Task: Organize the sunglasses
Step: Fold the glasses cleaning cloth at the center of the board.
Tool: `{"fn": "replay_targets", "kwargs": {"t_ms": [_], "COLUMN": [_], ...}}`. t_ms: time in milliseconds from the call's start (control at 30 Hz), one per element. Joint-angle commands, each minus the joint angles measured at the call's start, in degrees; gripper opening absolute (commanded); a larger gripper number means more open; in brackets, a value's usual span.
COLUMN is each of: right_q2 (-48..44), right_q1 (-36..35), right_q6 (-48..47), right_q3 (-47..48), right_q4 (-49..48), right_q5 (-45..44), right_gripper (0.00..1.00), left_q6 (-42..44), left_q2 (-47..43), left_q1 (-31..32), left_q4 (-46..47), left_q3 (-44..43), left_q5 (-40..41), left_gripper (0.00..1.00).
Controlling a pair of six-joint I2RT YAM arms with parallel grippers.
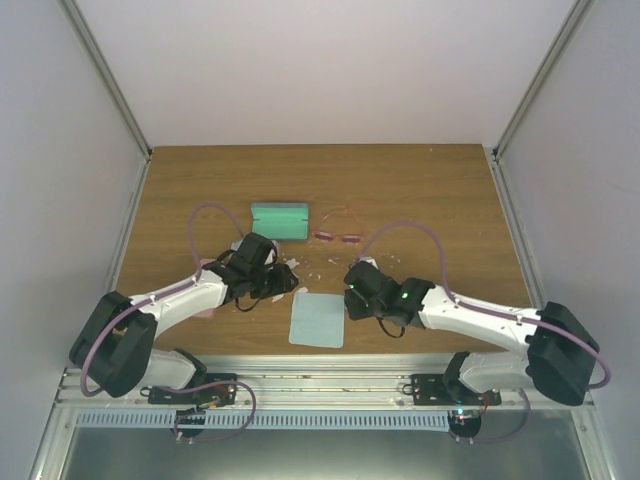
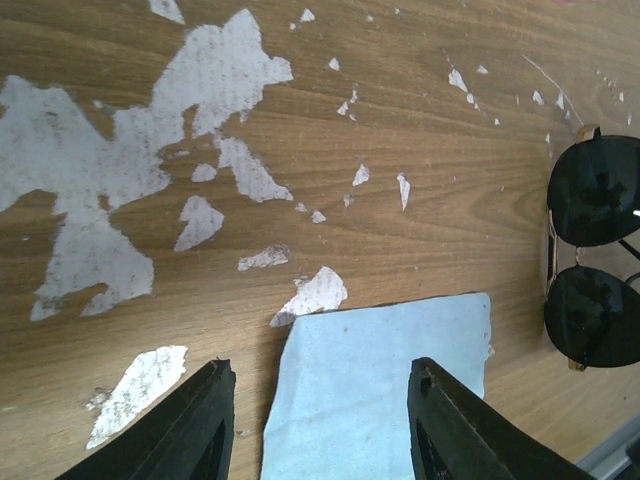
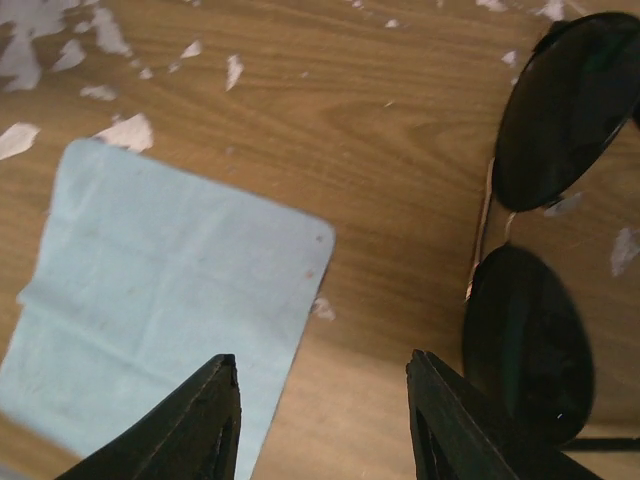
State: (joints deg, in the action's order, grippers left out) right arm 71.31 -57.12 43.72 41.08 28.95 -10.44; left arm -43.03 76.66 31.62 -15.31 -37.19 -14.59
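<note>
The dark-lensed sunglasses [image 3: 545, 250] lie near the middle of the desk's near edge, just right of a light blue cloth [image 3: 160, 290], the pink pair [image 1: 337, 232] farther back beside a green case [image 1: 278, 218], while the left gripper [image 2: 318, 378] and right gripper [image 3: 320, 372] hover, jaws apart.

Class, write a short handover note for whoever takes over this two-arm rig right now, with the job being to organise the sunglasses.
Left gripper: open, empty, just off the blue cloth.
Right gripper: open, empty, between the cloth and the dark sunglasses.
Pink sunglasses: on the table, beside the teal case.
Done: nothing visible; neither pair is held or cased.
Left: both pairs.
</note>
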Motion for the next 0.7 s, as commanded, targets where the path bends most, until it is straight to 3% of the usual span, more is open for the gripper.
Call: {"fn": "replay_targets", "kwargs": {"t_ms": [0, 467, 667], "right_q2": [3.6, 19.3, 21.6], "right_q1": [3.3, 5.6, 5.7], "right_q6": [-3.9, -5.7, -4.7], "right_q3": [1.9, 5.6, 7.4], "right_q4": [-1.9, -8.7, -8.4], "right_q5": [-1.5, 2.1, 2.5], "right_gripper": [0.46, 0.43, 0.42], "left_q6": [2.4, 7.5, 11.6], "left_q2": [2.0, 7.8, 12.8], "left_q1": [1.2, 2.6, 2.6], "left_q4": [1.0, -1.3, -2.7], "left_q3": [-1.8, -4.3, -7.1], "left_q5": [-1.2, -1.9, -2.6], "left_gripper": [0.50, 0.42, 0.37]}}
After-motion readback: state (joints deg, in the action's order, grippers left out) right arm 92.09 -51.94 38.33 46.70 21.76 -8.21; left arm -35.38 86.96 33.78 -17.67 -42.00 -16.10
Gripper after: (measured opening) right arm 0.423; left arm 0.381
